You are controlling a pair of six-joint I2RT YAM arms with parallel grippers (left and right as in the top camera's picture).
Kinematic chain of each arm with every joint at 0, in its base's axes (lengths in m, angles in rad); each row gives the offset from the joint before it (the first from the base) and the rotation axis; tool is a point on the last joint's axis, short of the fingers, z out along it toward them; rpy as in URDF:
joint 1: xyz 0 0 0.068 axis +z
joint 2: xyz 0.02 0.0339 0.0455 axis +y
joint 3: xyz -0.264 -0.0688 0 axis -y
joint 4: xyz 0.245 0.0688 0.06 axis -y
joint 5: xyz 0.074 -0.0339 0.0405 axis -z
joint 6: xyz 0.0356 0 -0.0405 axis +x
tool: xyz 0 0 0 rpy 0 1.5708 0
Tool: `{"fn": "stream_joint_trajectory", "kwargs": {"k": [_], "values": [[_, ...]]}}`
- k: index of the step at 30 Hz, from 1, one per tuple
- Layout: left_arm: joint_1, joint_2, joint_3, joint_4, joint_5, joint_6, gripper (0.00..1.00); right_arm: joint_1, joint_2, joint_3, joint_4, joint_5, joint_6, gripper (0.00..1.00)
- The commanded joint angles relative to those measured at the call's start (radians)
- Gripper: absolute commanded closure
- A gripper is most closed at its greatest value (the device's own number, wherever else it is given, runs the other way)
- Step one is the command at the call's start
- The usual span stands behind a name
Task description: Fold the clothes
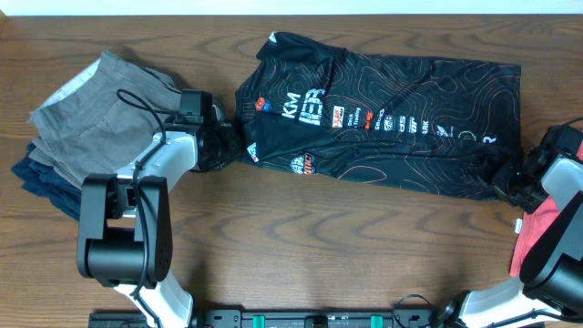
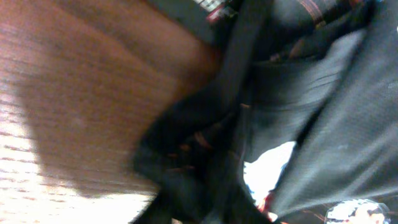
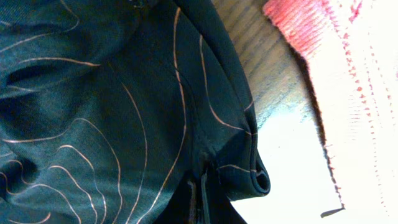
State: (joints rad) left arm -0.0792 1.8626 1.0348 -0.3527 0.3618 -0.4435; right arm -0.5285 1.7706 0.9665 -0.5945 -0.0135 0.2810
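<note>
Fingers of the left gripper (image 1: 228, 146) clamp the bunched left edge of the black jersey (image 1: 392, 118), and those of the right gripper (image 1: 507, 175) are shut on its near right corner. It lies spread, logos up, across the wooden table (image 1: 319, 246).

The jersey (image 2: 311, 106) fills the right half of the blurred view, its black cloth bunched into dark folds low at centre. A white print patch (image 2: 268, 169) shows between the folds. The brown wooden surface (image 2: 81, 93) lies to the left, partly in shadow.
</note>
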Motion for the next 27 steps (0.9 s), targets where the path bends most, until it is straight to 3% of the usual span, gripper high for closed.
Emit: {"fn": "stream_joint_trajectory", "kwargs": {"k": [1,11,20,27], "values": [[-0.002,0.047,-0.018,-0.035,-0.016,0.005,0.94,0.01,0.032,-0.033,-0.027,0.008,0.013,0.99],[0.053,0.04,-0.018,-0.287,-0.016,0.004,0.94,-0.023,0.032,-0.032,-0.177,0.185,0.134,0.99],[0.096,0.005,-0.019,-0.543,-0.067,-0.03,0.94,-0.085,0.0,-0.031,-0.206,0.189,0.142,0.99],[0.096,-0.098,-0.019,-0.593,-0.068,-0.055,0.94,-0.084,-0.051,-0.016,-0.208,0.101,0.117,0.98]]}}
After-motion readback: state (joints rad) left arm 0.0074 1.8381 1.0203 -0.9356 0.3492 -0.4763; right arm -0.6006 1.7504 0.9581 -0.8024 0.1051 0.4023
